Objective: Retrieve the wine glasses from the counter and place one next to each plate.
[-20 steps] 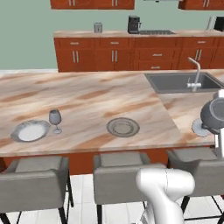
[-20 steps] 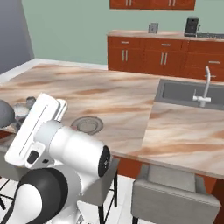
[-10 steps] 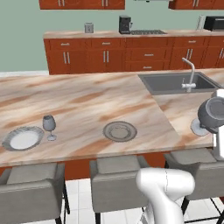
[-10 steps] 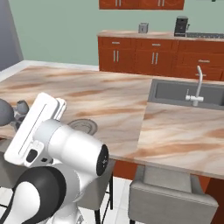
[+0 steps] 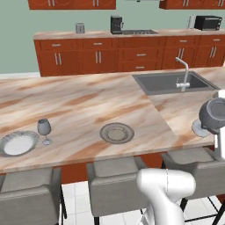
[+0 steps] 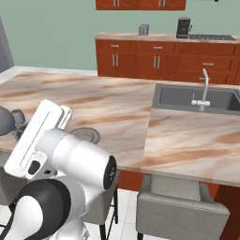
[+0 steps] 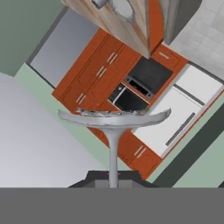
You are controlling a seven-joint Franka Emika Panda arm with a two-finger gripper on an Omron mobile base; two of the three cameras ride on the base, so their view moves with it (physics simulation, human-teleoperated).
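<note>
One wine glass (image 5: 44, 129) stands upright on the counter (image 5: 83, 105), right beside the white plate (image 5: 17, 143). The greyish-tan plate (image 5: 117, 132) lies alone near the counter's front edge, also seen as plate (image 6: 85, 135). A second wine glass (image 5: 212, 116) hangs tilted in the air at the right edge, over the counter's front right part. In the hand view my gripper (image 7: 113, 178) is shut on that glass's thin stem (image 7: 113, 151), with its round foot (image 7: 114, 118) seen edge-on.
A sink (image 5: 169, 82) with a faucet (image 5: 183, 74) is set into the counter's right half. Grey stools (image 5: 115, 173) line the near side. Cabinets with a coffee machine (image 5: 116, 24) run along the back wall.
The whole picture has shifted, so the base has driven; the counter sits a little lower and more to the left. The held glass keeps its place in my grip.
</note>
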